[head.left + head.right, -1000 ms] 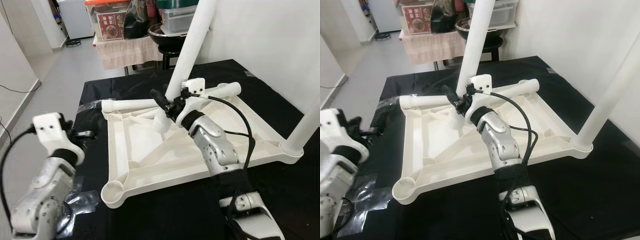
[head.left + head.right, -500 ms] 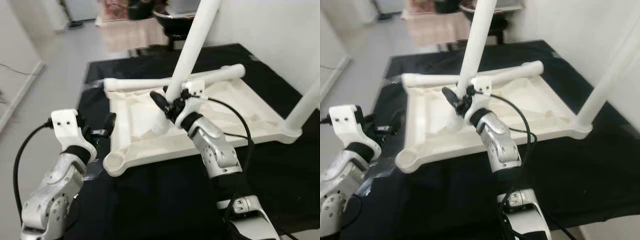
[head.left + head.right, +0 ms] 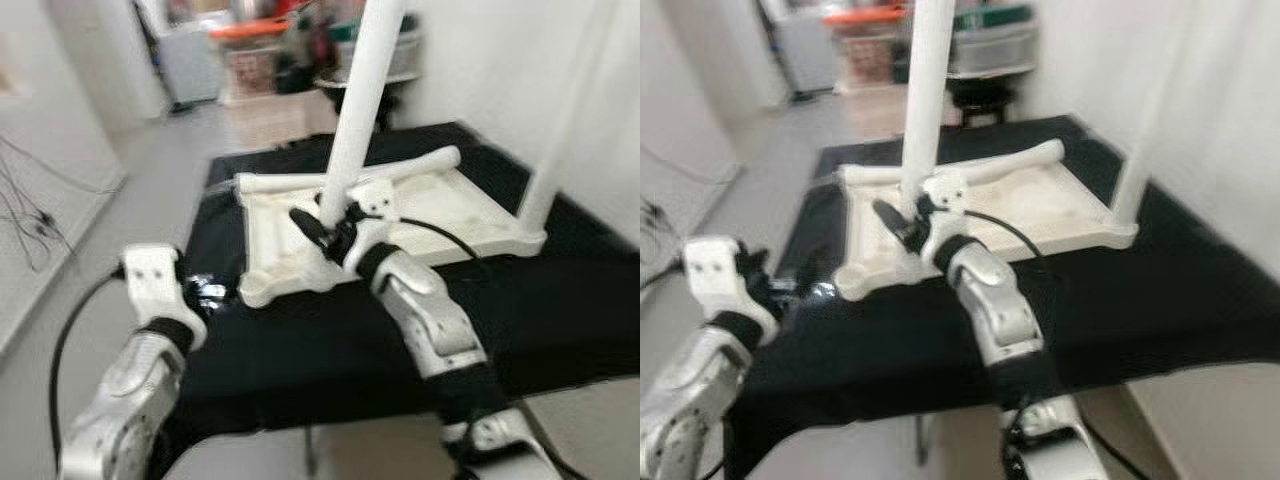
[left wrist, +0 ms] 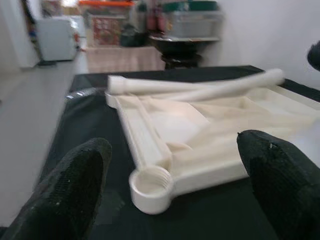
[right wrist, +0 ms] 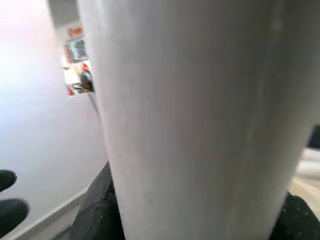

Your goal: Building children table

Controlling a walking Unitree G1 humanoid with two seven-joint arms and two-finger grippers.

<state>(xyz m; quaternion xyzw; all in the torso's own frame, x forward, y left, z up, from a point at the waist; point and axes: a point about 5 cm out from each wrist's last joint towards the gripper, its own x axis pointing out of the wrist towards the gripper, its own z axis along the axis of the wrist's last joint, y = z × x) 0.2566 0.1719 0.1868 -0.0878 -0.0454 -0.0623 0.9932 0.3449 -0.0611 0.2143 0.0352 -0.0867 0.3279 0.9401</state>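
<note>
Right gripper (image 3: 330, 228) jaws clamping table leg (image 3: 357, 95), left gripper (image 4: 170, 195) jaws spread

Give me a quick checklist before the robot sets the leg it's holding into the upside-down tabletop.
1. Right gripper shut on the table leg: ok.
2. Leg upright: roughly, slightly tilted; ok.
3. Leg bottom seated in a socket: cannot tell, hidden and blurred.
4. Near corner socket free of any leg: ok.
5. Left gripper open, off the tabletop, facing that socket: ok.
6. Loose legs lie across the tabletop's far edge, apart from the held leg's base: ok.
</note>
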